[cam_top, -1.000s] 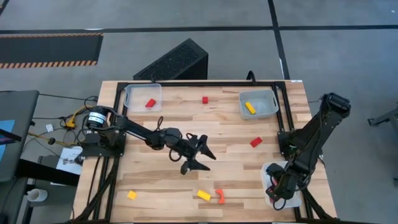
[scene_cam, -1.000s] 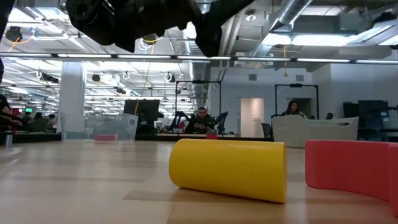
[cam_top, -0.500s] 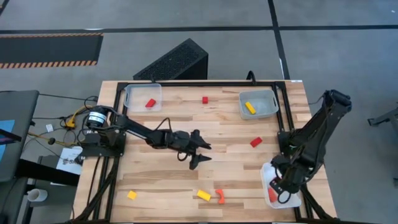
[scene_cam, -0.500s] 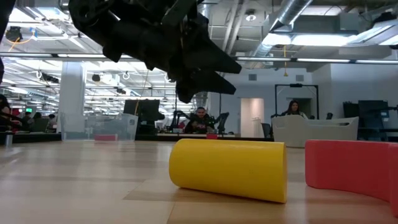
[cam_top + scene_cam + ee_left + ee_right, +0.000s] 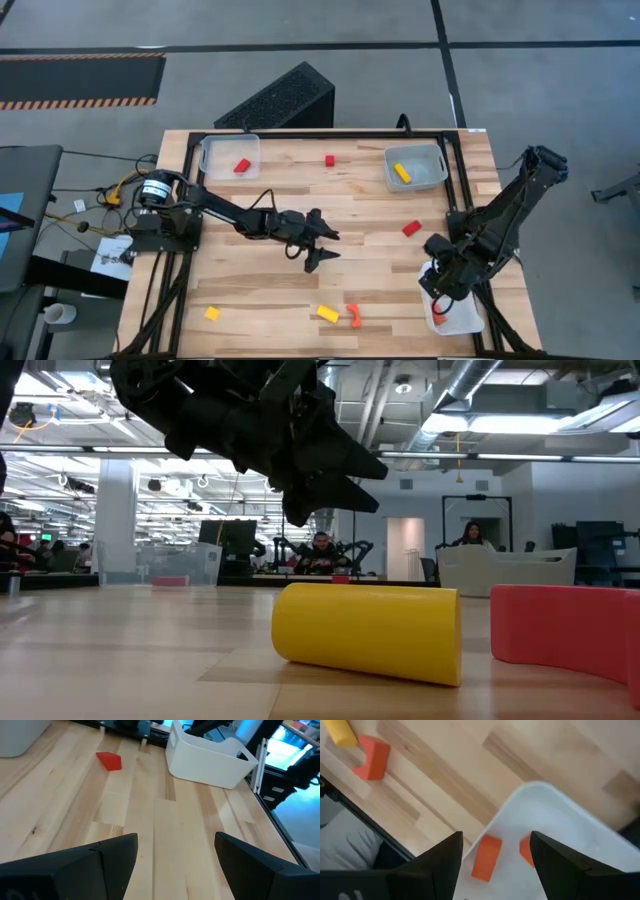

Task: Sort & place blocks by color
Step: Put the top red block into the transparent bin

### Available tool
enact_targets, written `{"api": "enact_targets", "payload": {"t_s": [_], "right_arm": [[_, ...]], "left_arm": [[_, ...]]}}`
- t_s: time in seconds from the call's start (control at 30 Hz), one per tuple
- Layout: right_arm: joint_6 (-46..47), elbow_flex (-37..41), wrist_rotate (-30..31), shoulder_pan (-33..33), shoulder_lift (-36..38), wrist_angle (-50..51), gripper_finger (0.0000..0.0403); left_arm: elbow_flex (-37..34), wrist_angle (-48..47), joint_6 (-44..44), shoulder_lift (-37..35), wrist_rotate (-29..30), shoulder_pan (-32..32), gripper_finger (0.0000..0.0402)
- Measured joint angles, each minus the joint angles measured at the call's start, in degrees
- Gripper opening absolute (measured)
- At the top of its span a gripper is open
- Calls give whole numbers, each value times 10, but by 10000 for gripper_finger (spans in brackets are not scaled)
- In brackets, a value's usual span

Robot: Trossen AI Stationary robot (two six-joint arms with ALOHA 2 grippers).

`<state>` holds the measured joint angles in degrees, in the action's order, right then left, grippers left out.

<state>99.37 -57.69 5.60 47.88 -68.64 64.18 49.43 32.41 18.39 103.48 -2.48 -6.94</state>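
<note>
Blocks lie scattered in the high view: a red cube [image 5: 329,160], a red block [image 5: 411,228], a yellow cube [image 5: 211,313], a yellow bar [image 5: 327,314] and an orange curved piece [image 5: 354,316] flat on the table. One red block [image 5: 241,165] lies in the far left tray, one yellow block [image 5: 402,173] in the far right tray. Two orange blocks [image 5: 486,857] lie in the white near right tray [image 5: 462,318]. My left gripper [image 5: 325,250] hangs open over the table's middle. My right gripper [image 5: 432,288] is open above that tray's left edge.
Clear trays stand at the far left [image 5: 228,155] and far right [image 5: 415,167]. A black frame [image 5: 320,133] runs along the table's far edge. Bare wood lies between the left gripper and the near blocks. The low view shows the yellow bar [image 5: 365,630] close, people far behind.
My left gripper shifted a little toward the far edge and turned, dropping into the low view, then held still. My right gripper drew away from over the near right tray, toward the table's left and far side. No block moved.
</note>
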Motion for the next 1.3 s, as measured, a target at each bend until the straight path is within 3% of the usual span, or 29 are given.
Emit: {"api": "enact_targets", "payload": {"t_s": [0.47, 0.8, 0.97, 1.03, 1.13, 1.3], "right_arm": [[-118, 0, 75, -67, 0, -5, 255], [-206, 0, 94, -125, 0, -25, 255], [-251, 0, 94, -159, 0, -41, 255], [-268, 0, 94, -171, 0, -49, 255], [-294, 0, 94, -186, 0, -61, 255], [-328, 0, 103, -200, 0, -80, 255]], "left_arm": [[0, -75, 22, -23, 34, 17, 253], [7, -153, -33, -95, 148, 24, 253], [99, -338, -80, -119, 224, 61, 253], [139, -419, -93, -115, 229, 83, 253], [176, -465, -129, -106, 228, 117, 253], [181, -463, -177, -105, 172, 186, 253]]}}
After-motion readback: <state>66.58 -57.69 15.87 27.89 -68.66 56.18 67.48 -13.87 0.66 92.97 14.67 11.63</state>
